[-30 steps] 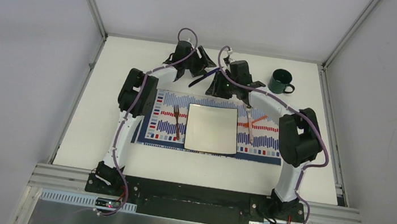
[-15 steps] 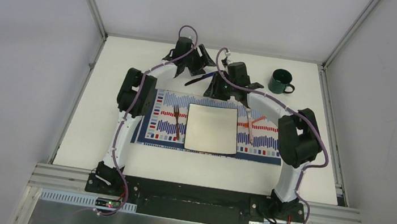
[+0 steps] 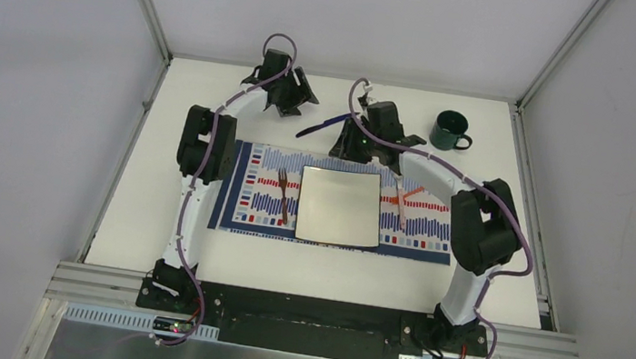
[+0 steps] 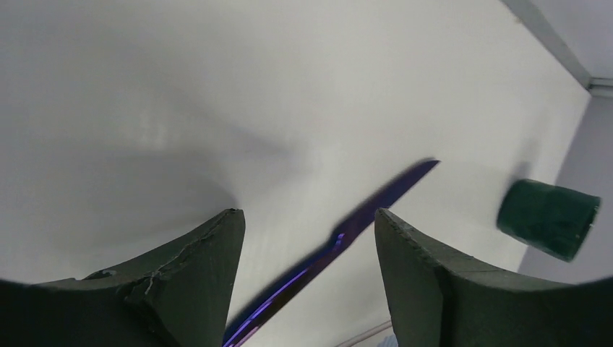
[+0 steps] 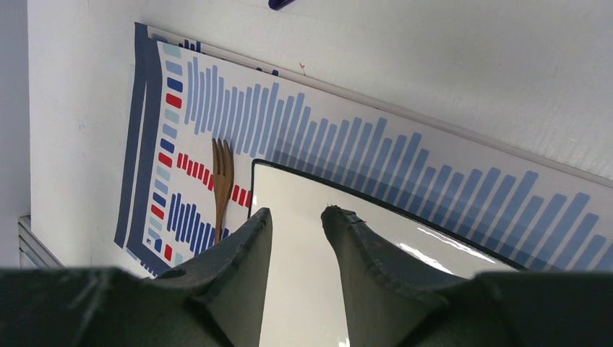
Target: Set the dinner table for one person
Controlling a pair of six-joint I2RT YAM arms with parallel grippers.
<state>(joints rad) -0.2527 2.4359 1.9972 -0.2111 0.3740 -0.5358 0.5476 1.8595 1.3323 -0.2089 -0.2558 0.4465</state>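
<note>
Left gripper (image 4: 307,217) swung left off blue knife (image 4: 376,202); jaws spread, empty.
Prob nxt: regrasp knife, set beside sq white plate (image 3: 338,208); right gripper (image 5: 298,213) parted, empty.

Dinner table (image 3: 146,209): large white matte rectangular top, aluminium frame edges, flat.

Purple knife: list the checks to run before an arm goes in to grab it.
1. Purple knife lying free on the dinner table, beyond the striped placemat: ok.
2. Left gripper open and empty: ok.
3. Left gripper lined up over the knife: not ok, it sits off to one side.
4. Right gripper open and empty: ok.
5. Free spot right of the square white plate: cannot tell, the right arm covers part of it.
</note>
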